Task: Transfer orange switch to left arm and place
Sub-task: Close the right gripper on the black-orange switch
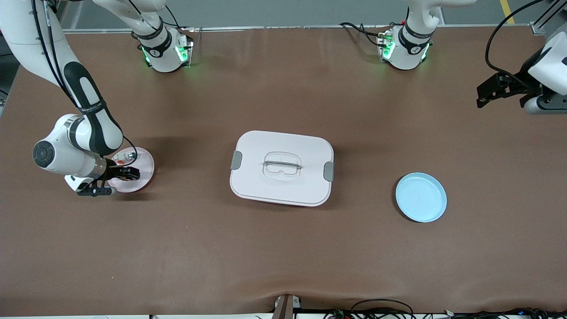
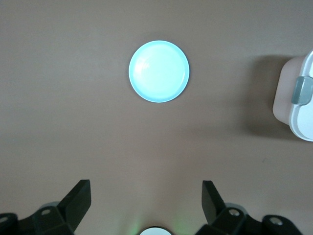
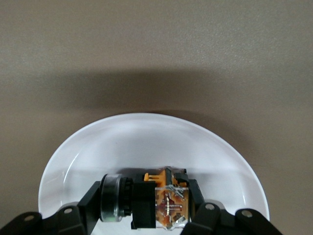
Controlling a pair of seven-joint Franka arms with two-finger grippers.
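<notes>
The orange switch [image 3: 166, 198], a black body with orange and clear parts, lies on its side on the pink plate [image 1: 144, 170] at the right arm's end of the table. My right gripper [image 3: 145, 197] is down at the plate and shut on the switch [image 1: 126, 171], one finger at each end of it. The white box [image 1: 281, 168] with grey clasps sits at the table's middle. My left gripper [image 1: 487, 92] hangs open and empty above the left arm's end of the table, its fingers [image 2: 78, 200] spread wide over bare table.
A light blue plate [image 1: 421, 197] lies between the box and the left arm's end, also in the left wrist view [image 2: 159, 71] with the box's corner [image 2: 301, 98]. A small silver-and-white part [image 1: 130, 155] rests on the pink plate beside the switch.
</notes>
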